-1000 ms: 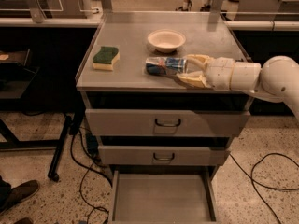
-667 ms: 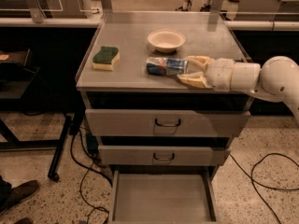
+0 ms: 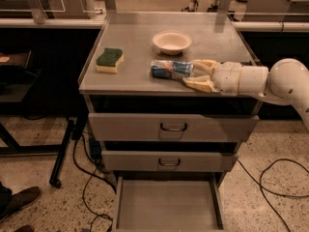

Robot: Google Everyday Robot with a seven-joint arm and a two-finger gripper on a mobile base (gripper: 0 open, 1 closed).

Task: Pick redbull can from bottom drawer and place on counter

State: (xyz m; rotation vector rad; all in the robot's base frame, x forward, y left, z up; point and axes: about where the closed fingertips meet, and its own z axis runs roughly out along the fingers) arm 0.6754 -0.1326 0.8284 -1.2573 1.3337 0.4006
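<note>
The redbull can (image 3: 170, 70) lies on its side on the counter (image 3: 135, 42), near its front edge, right of centre. My gripper (image 3: 192, 73) reaches in from the right at counter height. Its pale fingers (image 3: 199, 84) stand spread on either side of the can's right end, and the can rests on the counter top. The bottom drawer (image 3: 166, 207) is pulled out below and holds nothing that I can see. The two upper drawers are shut.
A white bowl (image 3: 172, 41) stands behind the can. A green and yellow sponge (image 3: 109, 60) lies at the counter's left. Cables run over the floor on both sides of the cabinet. A shoe (image 3: 17, 202) shows at the lower left.
</note>
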